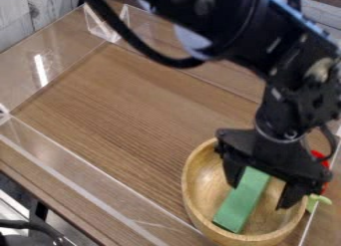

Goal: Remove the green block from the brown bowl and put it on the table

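The tool (269,184) points straight down into the bowl (202,176), its two dark fingers (237,175) spread wide to either side of the block's (245,203) upper end; it holds nothing. The block lies flat on the bowl's floor, its long axis running from about 1 o'clock to 7 o'clock. The bowl sits at the surface's (120,101) 5 o'clock corner. A red object (320,155) shows just past the bowl's rim at 3 o'clock, mostly hidden by the arm.

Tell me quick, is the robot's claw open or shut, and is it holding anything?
Gripper: open, jaws spread either side of the green block in the brown bowl, holding nothing yet.
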Controlling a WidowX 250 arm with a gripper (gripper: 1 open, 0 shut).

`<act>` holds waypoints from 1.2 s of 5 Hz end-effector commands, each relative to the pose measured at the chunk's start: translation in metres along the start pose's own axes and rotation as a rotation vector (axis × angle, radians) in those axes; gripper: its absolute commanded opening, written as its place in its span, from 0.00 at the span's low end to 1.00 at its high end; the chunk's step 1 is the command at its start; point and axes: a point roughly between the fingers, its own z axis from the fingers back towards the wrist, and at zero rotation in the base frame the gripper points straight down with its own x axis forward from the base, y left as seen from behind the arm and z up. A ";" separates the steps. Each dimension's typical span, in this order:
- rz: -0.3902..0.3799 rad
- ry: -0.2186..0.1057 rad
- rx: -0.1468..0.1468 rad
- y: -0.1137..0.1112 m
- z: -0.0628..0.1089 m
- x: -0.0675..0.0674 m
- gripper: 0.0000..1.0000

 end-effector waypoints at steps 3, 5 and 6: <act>0.047 -0.004 -0.002 0.012 0.004 0.008 1.00; 0.065 -0.005 -0.022 0.008 0.012 0.013 1.00; 0.060 0.006 -0.026 0.008 0.007 0.013 1.00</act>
